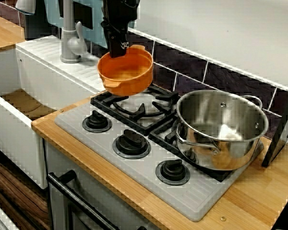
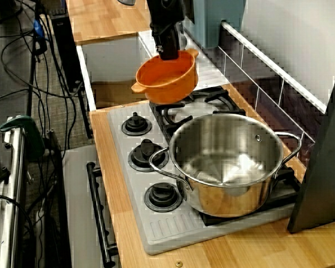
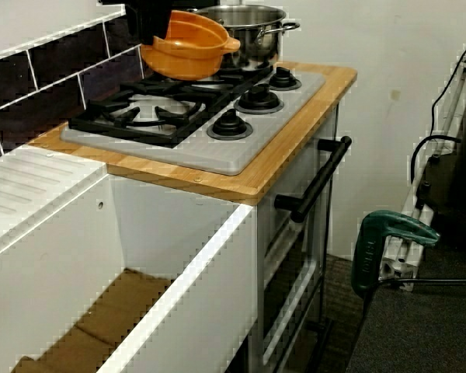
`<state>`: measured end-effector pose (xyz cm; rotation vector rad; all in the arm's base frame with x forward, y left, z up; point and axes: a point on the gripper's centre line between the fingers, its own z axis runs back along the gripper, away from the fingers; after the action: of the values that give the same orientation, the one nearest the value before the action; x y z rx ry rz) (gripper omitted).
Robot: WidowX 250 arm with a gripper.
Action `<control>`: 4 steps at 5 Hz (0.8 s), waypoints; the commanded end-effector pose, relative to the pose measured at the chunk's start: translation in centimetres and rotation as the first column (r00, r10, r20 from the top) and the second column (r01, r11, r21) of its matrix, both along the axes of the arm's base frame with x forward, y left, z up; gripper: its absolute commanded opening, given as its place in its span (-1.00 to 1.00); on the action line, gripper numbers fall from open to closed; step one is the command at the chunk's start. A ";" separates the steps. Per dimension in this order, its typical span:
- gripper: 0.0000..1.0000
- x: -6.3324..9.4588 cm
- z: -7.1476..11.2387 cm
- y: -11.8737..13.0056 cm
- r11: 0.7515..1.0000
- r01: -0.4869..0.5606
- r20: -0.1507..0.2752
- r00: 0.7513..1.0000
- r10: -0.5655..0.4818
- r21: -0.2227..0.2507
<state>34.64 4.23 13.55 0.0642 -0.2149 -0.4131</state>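
I have the gripper pinched on the rim of the orange pot, which hangs tilted in the upper left of the frame, above the black grate; that one-sided grip could slip, dropping it onto the grate or against the steel pot; no readable brands or writing.

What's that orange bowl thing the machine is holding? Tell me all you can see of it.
The orange pot is small, round and plastic-looking, with two stubby lug handles on opposite sides, and it looks empty inside. The black gripper pinches its rim beside the rear handle, so it hangs tilted in the air above the black burner grate, touching nothing else. The steel pot stands apart on the neighbouring burner.
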 end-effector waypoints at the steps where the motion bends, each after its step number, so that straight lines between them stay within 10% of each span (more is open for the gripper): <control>1: -1.00 1.5 1.3 -0.4 0.999 -0.016 0.037 0.999 0.015 0.034; 3: -1.00 3.9 -1.5 -1.1 0.996 -0.002 -0.120 0.993 0.012 0.087; 4: -1.00 3.9 -1.4 -1.1 0.997 0.005 -0.126 0.992 0.005 0.083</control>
<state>37.98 3.41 10.67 0.1039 -0.0228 -0.4276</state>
